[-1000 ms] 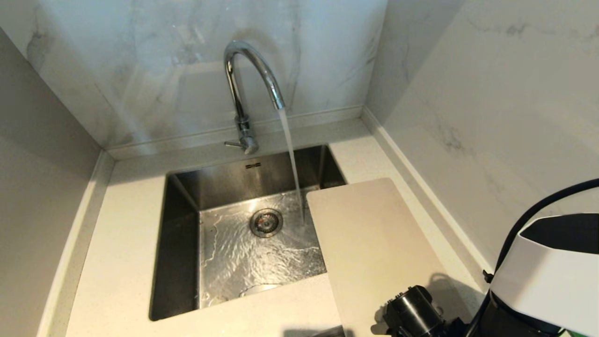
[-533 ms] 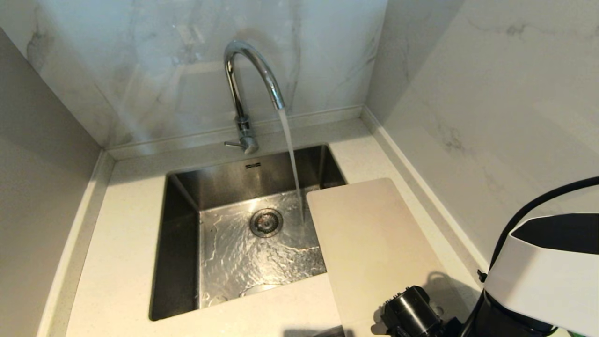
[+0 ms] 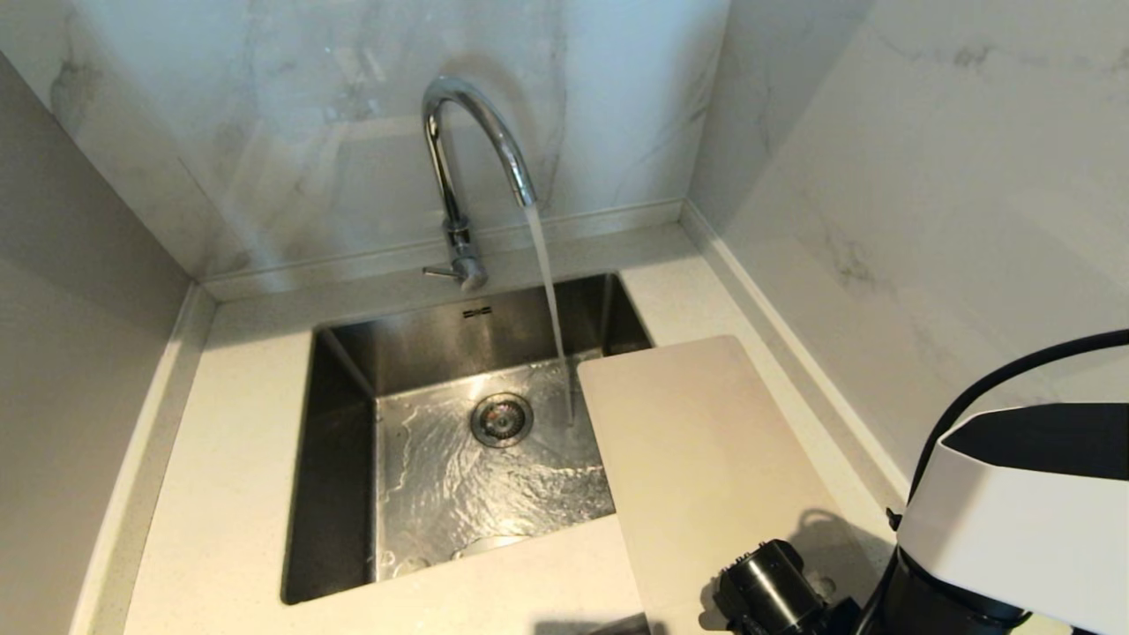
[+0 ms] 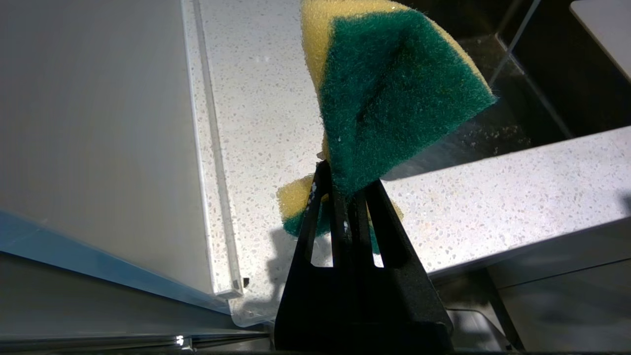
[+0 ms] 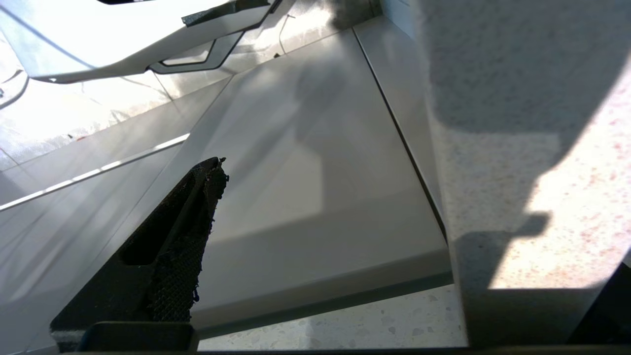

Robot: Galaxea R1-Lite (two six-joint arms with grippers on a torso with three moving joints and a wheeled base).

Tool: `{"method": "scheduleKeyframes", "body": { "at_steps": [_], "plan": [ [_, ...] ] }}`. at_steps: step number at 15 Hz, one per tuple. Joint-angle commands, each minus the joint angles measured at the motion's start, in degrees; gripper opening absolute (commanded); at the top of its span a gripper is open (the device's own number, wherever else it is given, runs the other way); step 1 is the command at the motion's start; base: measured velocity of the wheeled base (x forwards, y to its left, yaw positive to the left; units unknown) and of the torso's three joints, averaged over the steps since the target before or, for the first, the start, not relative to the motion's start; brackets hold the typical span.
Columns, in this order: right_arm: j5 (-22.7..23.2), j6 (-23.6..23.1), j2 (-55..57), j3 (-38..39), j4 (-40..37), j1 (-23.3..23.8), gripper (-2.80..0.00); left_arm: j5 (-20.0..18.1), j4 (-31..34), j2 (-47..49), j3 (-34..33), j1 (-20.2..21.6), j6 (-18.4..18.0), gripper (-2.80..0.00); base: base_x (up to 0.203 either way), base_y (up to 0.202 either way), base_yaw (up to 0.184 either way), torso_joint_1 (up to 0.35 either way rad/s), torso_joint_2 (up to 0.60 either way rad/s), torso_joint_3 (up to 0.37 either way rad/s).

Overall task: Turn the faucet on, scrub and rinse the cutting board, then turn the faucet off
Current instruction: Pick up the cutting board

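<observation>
Our right gripper [image 5: 315, 236] shows one finger only, apparently spread wide at the cutting board's [image 3: 697, 459] five o'clock. Our left gripper [image 4: 345, 192] pinches the sponge [image 4: 394, 93] above the table [image 4: 266, 108]. The faucet [image 3: 467, 168] runs.

Bright, uneven light fills the sink [image 3: 344, 494]; glare glints off rippling water, a dark shadow pools beneath the right arm [image 3: 1014, 520].

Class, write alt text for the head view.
Water runs from the chrome faucet into a steel sink. A pale cutting board lies on the counter, overhanging the sink's right edge, with the right arm beside it.
</observation>
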State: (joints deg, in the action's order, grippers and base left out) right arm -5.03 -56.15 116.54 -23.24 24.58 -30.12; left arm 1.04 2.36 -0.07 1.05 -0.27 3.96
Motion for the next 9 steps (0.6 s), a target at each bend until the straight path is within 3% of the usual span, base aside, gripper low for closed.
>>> {"method": "scheduleKeyframes", "body": {
  "at_steps": [1, 9],
  "plan": [
    [0.02, -0.36, 0.61, -0.23, 0.12, -0.02, 0.00, 0.11, 0.01, -0.01, 0.01, 0.00, -0.01, -2.80, 0.000, 0.000, 0.000, 0.000, 0.00, 0.000],
    [-0.33, -0.36, 1.05, -0.14, 0.21, -0.02, 0.00, 0.02, 0.01, -0.01, 0.01, 0.00, 0.08, -2.80, 0.000, 0.000, 0.000, 0.000, 0.00, 0.000]
  ]
}}
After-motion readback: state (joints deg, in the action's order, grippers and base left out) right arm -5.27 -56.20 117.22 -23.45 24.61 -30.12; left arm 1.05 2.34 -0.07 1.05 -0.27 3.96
